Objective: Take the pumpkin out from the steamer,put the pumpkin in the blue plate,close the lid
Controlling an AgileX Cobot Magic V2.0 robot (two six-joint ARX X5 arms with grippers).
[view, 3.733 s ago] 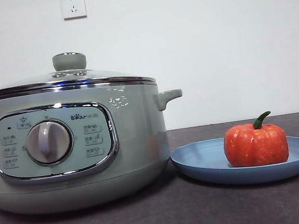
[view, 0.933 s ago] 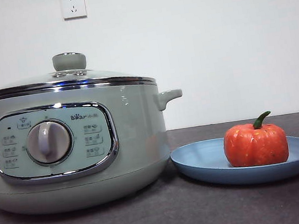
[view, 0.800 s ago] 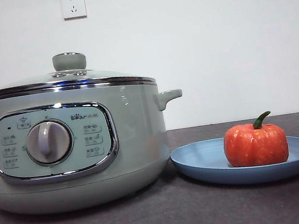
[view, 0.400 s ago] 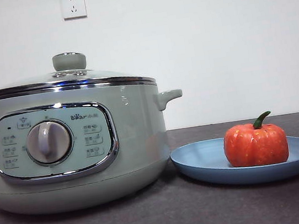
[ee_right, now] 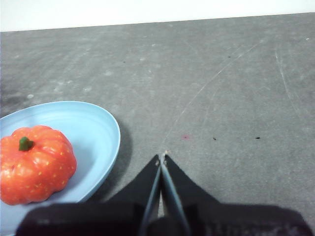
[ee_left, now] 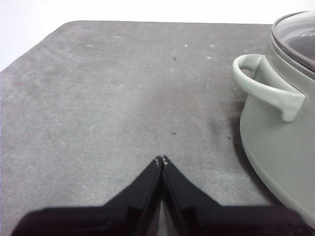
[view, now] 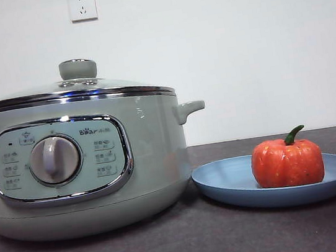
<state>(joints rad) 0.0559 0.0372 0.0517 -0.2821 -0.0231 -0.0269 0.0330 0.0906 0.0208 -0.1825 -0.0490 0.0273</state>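
Observation:
The sage-green steamer (view: 79, 163) stands at the left of the front view with the glass lid (view: 75, 87) resting closed on its rim. The orange-red pumpkin (view: 287, 161) sits upright in the blue plate (view: 226, 180) to the steamer's right. My left gripper (ee_left: 161, 161) is shut and empty, low over bare table beside the steamer's side handle (ee_left: 266, 88). My right gripper (ee_right: 162, 158) is shut and empty over bare table beside the blue plate (ee_right: 98, 132), which holds the pumpkin (ee_right: 35, 163). Neither gripper shows in the front view.
The dark grey table (view: 184, 243) runs under everything. Two wall sockets (view: 82, 6) sit on the white wall behind. The table's rounded corner (ee_left: 69, 24) shows in the left wrist view.

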